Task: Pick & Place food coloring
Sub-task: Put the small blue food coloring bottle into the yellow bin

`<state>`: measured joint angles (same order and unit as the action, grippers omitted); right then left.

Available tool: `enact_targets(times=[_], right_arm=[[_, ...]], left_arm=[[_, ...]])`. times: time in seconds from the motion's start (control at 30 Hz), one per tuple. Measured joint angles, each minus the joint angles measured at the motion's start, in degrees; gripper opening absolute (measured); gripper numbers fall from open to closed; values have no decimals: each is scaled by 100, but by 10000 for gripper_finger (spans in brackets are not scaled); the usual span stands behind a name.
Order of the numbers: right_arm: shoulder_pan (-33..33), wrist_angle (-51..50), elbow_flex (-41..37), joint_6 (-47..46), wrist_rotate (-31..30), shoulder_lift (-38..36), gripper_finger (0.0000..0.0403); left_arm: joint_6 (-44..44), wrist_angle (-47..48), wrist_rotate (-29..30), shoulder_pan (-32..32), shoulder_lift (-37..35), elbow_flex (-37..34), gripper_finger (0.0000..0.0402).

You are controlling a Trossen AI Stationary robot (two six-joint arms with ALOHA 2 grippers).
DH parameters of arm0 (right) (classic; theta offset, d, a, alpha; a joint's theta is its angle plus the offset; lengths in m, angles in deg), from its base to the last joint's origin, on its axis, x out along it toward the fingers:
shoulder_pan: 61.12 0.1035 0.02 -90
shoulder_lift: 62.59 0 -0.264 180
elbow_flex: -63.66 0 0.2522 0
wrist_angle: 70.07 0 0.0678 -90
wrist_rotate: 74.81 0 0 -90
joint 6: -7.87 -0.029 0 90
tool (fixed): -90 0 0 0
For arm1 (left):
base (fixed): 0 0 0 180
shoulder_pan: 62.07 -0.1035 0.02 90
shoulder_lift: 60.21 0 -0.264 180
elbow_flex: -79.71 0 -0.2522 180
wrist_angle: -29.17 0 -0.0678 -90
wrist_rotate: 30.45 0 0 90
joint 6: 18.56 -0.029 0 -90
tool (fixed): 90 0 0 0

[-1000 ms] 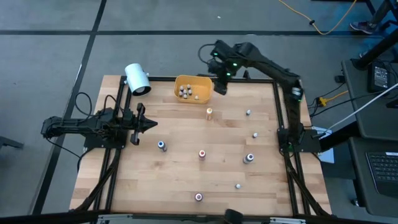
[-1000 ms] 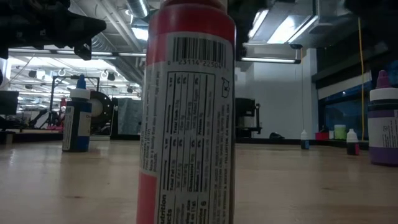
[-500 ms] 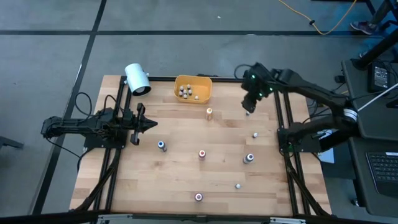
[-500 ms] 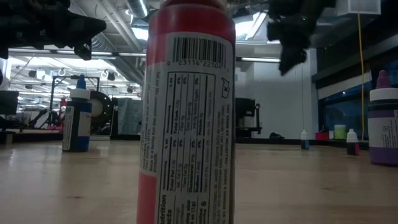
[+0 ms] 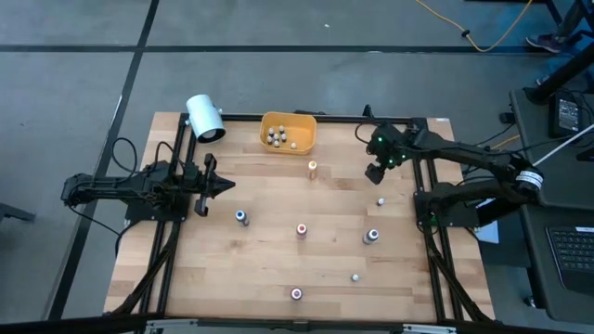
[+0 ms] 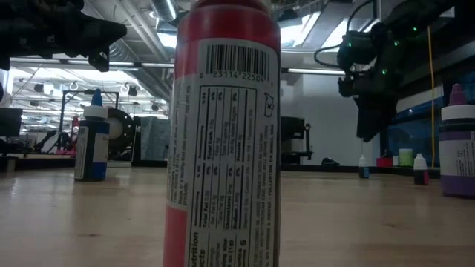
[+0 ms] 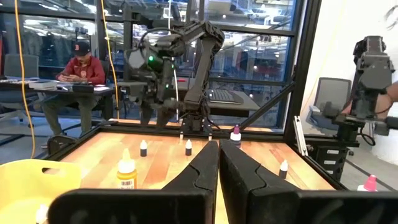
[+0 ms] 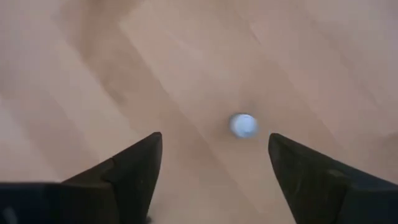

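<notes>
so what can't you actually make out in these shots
- How many bottles lie in the yellow bin: too small in the high view; the left wrist view cuts the bin off at its edge.
- Much of the table in the low view: the red bottle close to the lens blocks it.
- The left gripper, shut, holds nothing visible.

White cylinder (image 5: 204,117) — beside it, a yellow bin (image 5: 289,131).
</notes>
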<state>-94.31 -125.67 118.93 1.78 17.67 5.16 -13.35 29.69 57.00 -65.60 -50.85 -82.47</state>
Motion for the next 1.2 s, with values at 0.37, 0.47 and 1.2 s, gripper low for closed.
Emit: enact_targets(times=[0.37,0.47,1.2], right_arm=[[-154,951,-675,-737,-287,13,285],[-256,1135,-809,-883,-286,52,284],[-380,1714,-917,-875,-429,1142,284]], left_arm=[[0,2,0,0,0,0,11],[0,2,-1,0,-1,0,8],[0,0,-2,0,0,0,13]])
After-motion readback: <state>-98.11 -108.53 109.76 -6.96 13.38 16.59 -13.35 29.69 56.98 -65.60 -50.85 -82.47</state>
